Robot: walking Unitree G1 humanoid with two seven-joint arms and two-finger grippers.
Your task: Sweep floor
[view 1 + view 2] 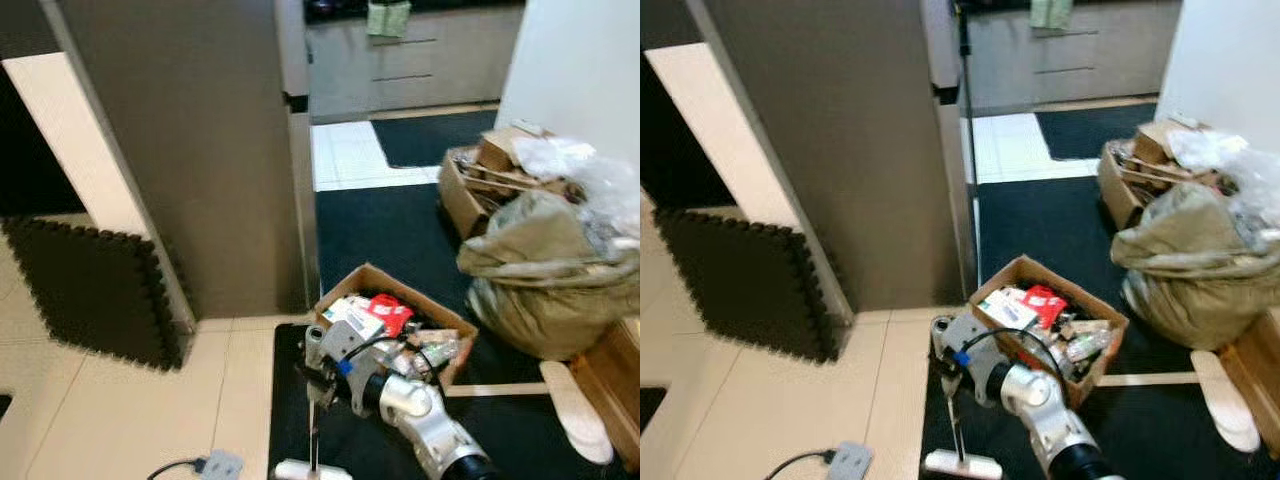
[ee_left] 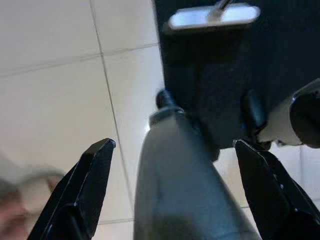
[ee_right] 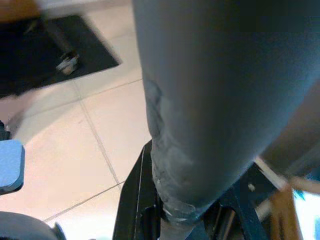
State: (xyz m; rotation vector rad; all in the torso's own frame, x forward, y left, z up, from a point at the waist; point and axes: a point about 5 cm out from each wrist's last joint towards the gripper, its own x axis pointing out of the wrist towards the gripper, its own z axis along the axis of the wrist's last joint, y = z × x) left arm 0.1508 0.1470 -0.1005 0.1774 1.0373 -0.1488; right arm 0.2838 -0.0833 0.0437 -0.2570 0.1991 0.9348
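A sweeper with a thin grey handle (image 1: 314,428) and a flat white head (image 1: 312,470) stands on the black mat (image 1: 390,235) in front of me. My right gripper (image 1: 318,385) is shut on the handle well above the floor, beside the cardboard box. In the right wrist view the thick grey handle (image 3: 210,100) runs between that gripper's black fingers (image 3: 137,210). In the left wrist view a separate grey tube with a black tip lies between the spread fingers (image 2: 92,180) of my left gripper (image 2: 180,185), which is open and not touching it. The white head (image 2: 214,16) lies beyond.
An open cardboard box of rubbish (image 1: 395,325) sits right of the sweeper. A stuffed tan bag (image 1: 545,285) and a second box (image 1: 480,180) crowd the right side. A grey wall block (image 1: 200,150) and a black foam mat (image 1: 90,290) lie left. A cabled grey part of my left gripper shows above the tiles.
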